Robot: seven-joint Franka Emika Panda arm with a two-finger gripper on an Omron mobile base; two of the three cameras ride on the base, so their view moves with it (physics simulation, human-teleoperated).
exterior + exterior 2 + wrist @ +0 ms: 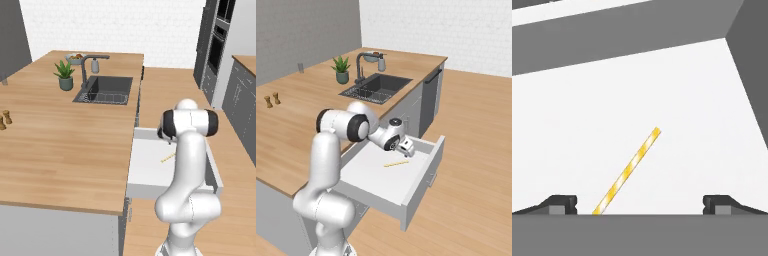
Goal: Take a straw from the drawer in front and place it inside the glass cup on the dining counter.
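The thin yellow-and-white striped straw (628, 171), lying flat in the white pull-out drawer (406, 186), looks light and crushable, so the spread-fingered gripper (639, 204) should pinch its middle gently.

The drawer (406, 187) is pulled all the way out of the counter (60, 150), white inside with a light-grey front. The straw (628, 171) is thin, with yellow and white stripes, lying flat on the drawer floor. It sits right under the gripper (639, 204), running at a slant between the wide-apart fingertips, with its near end closer to one tip (561, 204). The counter is a big light-wood plank top alongside the drawer.
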